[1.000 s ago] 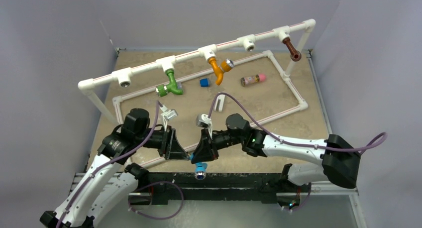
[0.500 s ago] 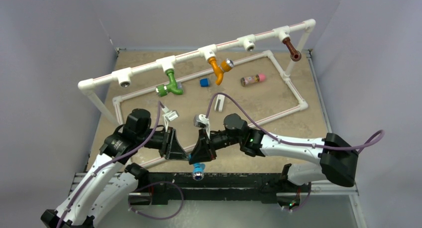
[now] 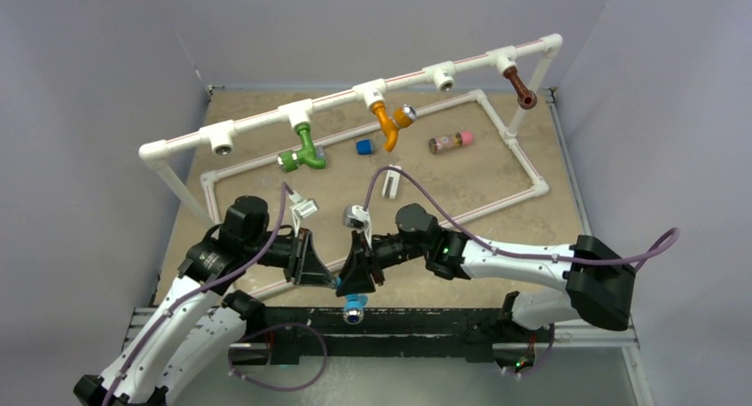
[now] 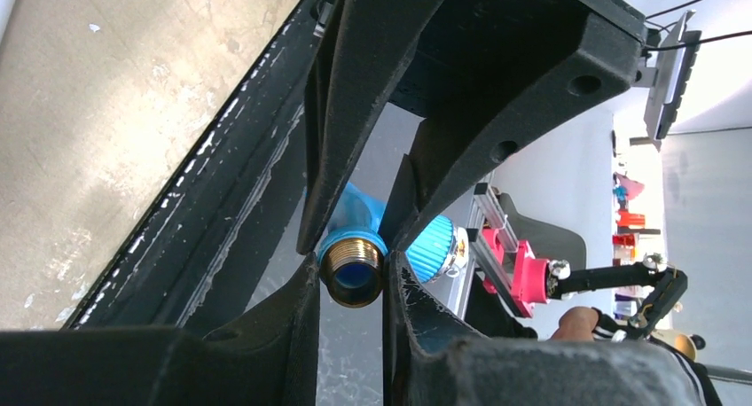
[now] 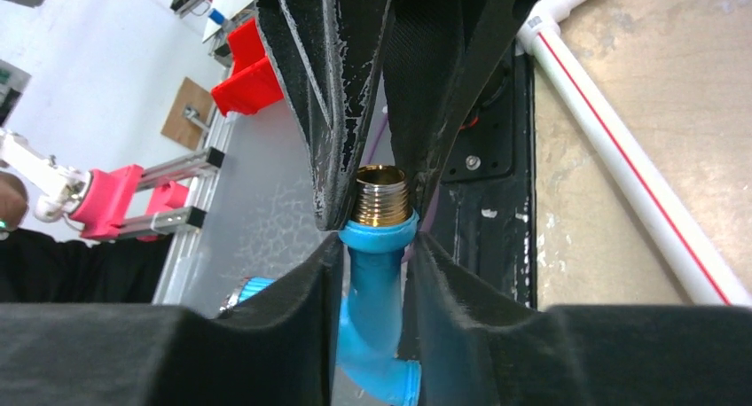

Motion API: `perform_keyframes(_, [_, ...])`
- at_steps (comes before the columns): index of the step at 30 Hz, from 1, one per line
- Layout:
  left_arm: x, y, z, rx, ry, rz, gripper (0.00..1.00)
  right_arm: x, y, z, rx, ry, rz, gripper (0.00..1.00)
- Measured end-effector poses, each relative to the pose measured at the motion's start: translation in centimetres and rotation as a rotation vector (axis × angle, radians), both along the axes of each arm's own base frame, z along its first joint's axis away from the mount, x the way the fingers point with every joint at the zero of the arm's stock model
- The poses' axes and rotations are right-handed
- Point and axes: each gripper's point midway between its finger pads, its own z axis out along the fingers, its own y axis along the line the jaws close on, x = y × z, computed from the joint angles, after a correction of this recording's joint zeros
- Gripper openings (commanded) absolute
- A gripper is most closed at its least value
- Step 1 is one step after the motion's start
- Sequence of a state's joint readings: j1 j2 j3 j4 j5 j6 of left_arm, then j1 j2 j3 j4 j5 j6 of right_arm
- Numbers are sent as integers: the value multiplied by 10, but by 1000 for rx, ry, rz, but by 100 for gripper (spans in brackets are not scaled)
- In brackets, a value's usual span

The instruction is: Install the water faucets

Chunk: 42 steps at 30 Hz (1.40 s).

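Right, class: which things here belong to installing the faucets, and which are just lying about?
Job: blue faucet, green faucet, orange faucet, brown faucet, white pipe rail.
Lying about: small blue cube, brown cylinder with pink cap.

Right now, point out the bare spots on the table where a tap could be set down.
Free: inside the white pipe frame, right of the bottle; mid-frame, between the green tap and the small white clip. Crowded: around the blue cube and orange tap, and the near edge, where the left gripper and right gripper meet at the blue tap.
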<state>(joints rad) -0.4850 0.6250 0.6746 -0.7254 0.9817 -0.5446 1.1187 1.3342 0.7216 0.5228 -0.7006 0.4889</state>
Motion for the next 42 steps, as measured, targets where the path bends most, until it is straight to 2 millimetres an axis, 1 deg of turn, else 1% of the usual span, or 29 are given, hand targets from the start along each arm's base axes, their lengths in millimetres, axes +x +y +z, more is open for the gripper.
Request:
perform_keyframes(5, [-3, 0, 4, -16, 0, -4, 0, 1, 2, 5, 23, -5, -7, 59])
perform_keyframes(8, [-4, 0, 5, -20, 1, -4, 0, 0, -2, 6, 35, -5, -13, 69])
perform_keyframes(15, [-7, -1, 12, -48, 10, -5, 0, -2, -15, 13, 73, -17, -56, 78])
perform_keyframes(18, [-7, -1, 13, -54, 17, -6, 0, -1, -21, 24, 110, -35, -86, 81])
perform_keyframes(22, [-7, -2, 11, -58, 32, -2, 0, 3, -36, 49, 193, -72, -162, 84])
perform_keyframes(25, [-6, -3, 12, -64, 36, 2, 0, 6, -47, 65, 258, -101, -216, 84])
perform_keyframes(28, [-4, -4, 13, -72, 48, 11, 0, 9, -61, 75, 322, -140, -268, 83])
perform_keyframes(31, [-2, -7, 15, -90, 61, 21, 0, 8, -76, 79, 390, -190, -304, 83])
perform_keyframes(36, [2, -10, 19, -117, 104, 52, 0, 5, -98, 72, 479, -312, -333, 83])
perform_keyframes(39, [5, -12, 26, -140, 136, 84, 0, 7, -104, 71, 510, -411, -339, 82])
perform_keyframes(42, [10, -13, 35, -167, 158, 136, 0, 11, -103, 73, 533, -509, -346, 81])
